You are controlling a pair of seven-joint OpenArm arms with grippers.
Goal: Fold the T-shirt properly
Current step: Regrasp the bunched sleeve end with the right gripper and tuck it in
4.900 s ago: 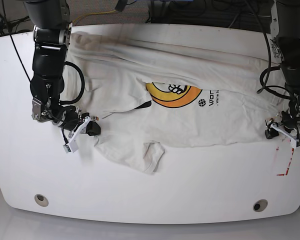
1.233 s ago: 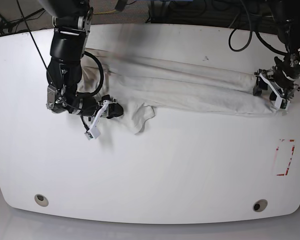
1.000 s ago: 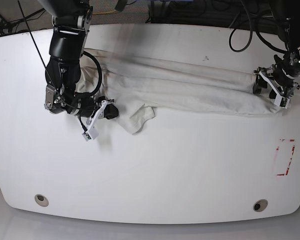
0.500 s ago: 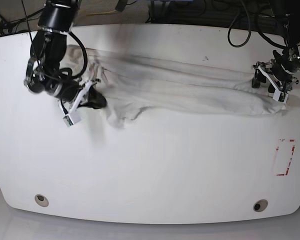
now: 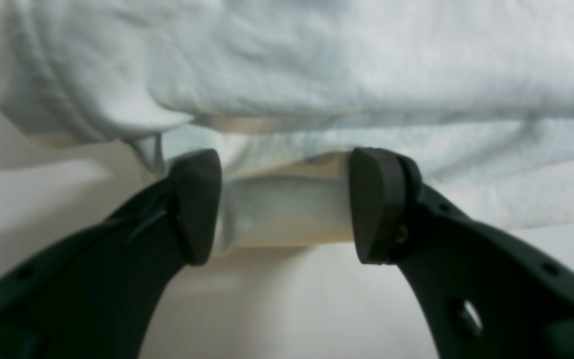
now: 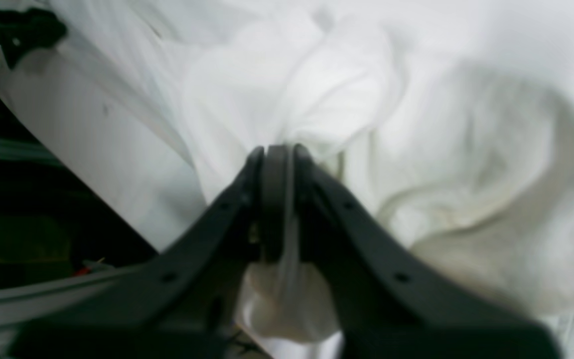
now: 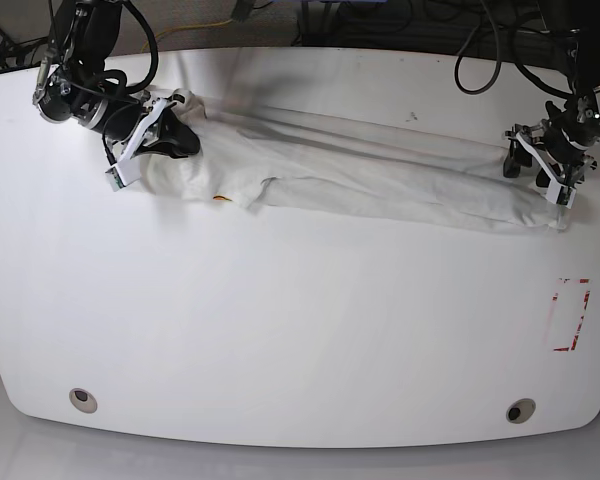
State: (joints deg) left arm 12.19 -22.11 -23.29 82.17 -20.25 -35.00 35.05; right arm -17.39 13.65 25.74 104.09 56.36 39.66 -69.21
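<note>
**A:** Base view: what fills the scene?

**B:** A broad white table with rounded corners. Across its far half lies the T-shirt, white and drawn out into a long narrow band running from one arm to the other. A tiny fleck of orange shows at its near edge toward the right arm's end; the print is otherwise hidden.

**A:** And the arms?

**B:** The right arm sits at the far corner on this view's left, and the right gripper is at that end of the shirt. Its wrist camera shows the two dark fingers pressed nearly together with a thin fold of white cloth pinched between them, the fabric bunching beyond.

**A:** The other one?

**B:** The left gripper is at the opposite end of the band. Its wrist camera shows the jaws standing wide apart, a folded edge of the shirt lying in the gap between the pads. I cannot tell whether either pad touches the cloth.

**A:** Anything smaller?

**B:** A red outlined rectangle marked on the table near the left arm's side, and two round fittings set along the near edge.
</note>
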